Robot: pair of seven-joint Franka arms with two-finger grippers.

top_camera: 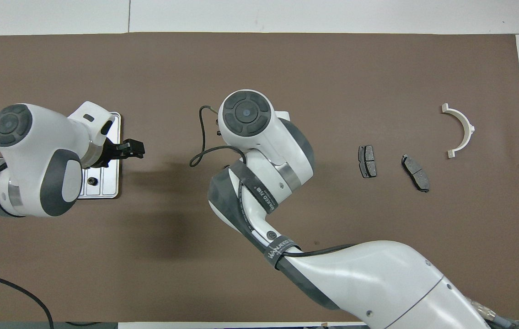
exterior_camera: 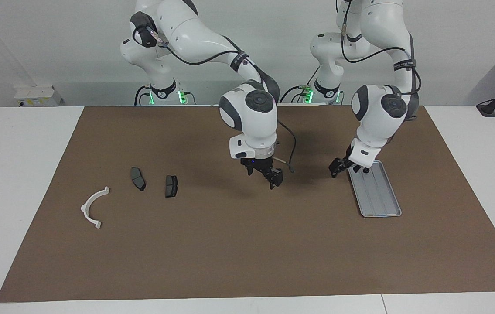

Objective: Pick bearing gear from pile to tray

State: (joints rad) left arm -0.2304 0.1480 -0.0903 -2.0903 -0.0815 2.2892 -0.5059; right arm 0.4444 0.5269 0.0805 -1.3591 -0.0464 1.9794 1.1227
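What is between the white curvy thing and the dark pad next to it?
Nothing. Only bare brown mat lies between the white half-ring and the nearest dark pad. Both views show this.

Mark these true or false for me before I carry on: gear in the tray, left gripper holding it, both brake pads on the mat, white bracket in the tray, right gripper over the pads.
1. A small black gear lies in the tray. True.
2. The left gripper holds the gear. False: it hangs over the mat beside the tray, holding nothing.
3. Both brake pads lie on the mat. True.
4. The white bracket is in the tray. False: it lies on the mat beside the pads, toward the right arm's end.
5. The right gripper is over the pads. False: it is over bare mat between pads and tray.
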